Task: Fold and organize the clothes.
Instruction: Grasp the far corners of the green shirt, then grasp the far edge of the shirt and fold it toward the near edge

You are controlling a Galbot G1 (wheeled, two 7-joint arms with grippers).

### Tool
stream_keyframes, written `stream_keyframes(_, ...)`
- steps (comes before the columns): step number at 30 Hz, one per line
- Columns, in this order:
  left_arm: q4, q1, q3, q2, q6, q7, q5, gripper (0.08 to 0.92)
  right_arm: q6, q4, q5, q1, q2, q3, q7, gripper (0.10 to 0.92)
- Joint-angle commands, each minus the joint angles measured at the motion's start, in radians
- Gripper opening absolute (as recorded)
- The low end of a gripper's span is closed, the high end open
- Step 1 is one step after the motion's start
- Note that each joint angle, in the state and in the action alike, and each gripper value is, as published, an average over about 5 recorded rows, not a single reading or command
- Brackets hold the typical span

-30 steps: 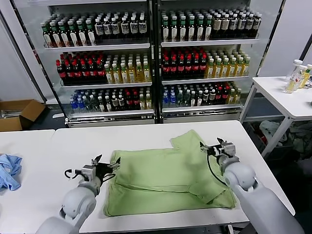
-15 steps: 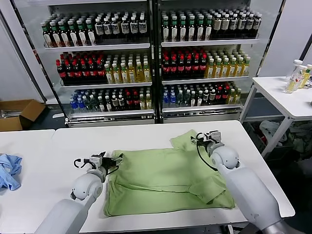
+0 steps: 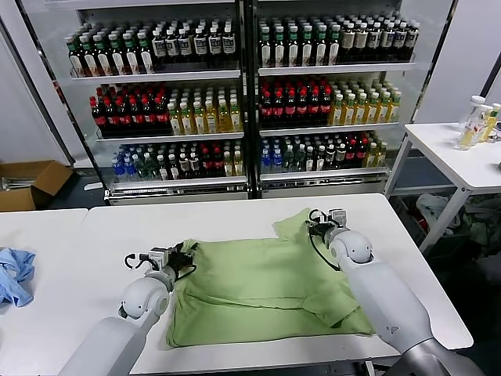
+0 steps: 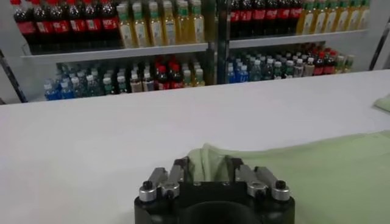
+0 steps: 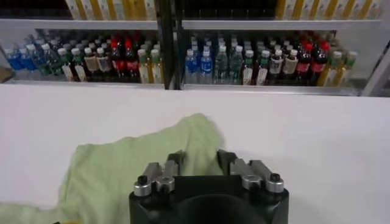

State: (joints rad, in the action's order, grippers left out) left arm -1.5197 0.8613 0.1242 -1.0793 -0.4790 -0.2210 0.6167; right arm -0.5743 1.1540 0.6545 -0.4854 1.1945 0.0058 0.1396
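The light green shirt (image 3: 266,286) lies spread on the white table (image 3: 117,227), plain side up, one sleeve pointing to the far right. My left gripper (image 3: 185,256) is at the shirt's far left corner. In the left wrist view (image 4: 206,171) it is open, with a raised fold of the shirt (image 4: 317,170) between the fingers. My right gripper (image 3: 316,228) is at the far right sleeve. In the right wrist view (image 5: 200,162) it is open, astride the sleeve's fabric (image 5: 122,170).
A light blue cloth (image 3: 14,274) lies at the table's left edge. Glass-door coolers full of bottles (image 3: 243,102) stand behind the table. A cardboard box (image 3: 31,182) sits on the floor at left. A side table (image 3: 462,153) with bottles stands at right.
Both grippers moved away from me and down toward the table. The left one reached the shirt's left corner and the right one reached the sleeve, each now with fabric between its fingers.
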Motion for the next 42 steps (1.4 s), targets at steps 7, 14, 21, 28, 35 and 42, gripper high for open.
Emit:
stream_keyframes(7,-0.027,0.029,0.016,0.003,0.069,0.024,0.046,0.168,0.004,0.019,0.032,-0.003,0.003,0.002,-0.026,0.130)
stream_keyframes(14,-0.128,0.076,0.052,0.034,0.129,0.041,0.079,0.087,0.062,0.198,0.047,-0.068,-0.051,0.042,-0.015,0.105)
stream_keyframes(21,-0.247,0.151,0.092,0.061,0.149,0.041,0.084,0.087,0.070,0.410,0.082,-0.170,-0.122,0.104,-0.002,0.105)
stream_keyframes(28,-0.349,0.237,0.147,0.099,0.149,0.043,0.095,0.087,0.065,0.596,0.099,-0.291,-0.200,0.175,0.010,0.105)
stream_keyframes(35,-0.427,0.330,0.222,0.146,0.148,0.052,0.120,0.087,0.054,0.732,0.122,-0.433,-0.270,0.261,0.016,0.105)
stream_keyframes(42,-0.505,0.438,0.259,0.152,0.144,0.063,0.107,0.087,0.040,0.829,0.142,-0.589,-0.301,0.361,0.031,0.105)
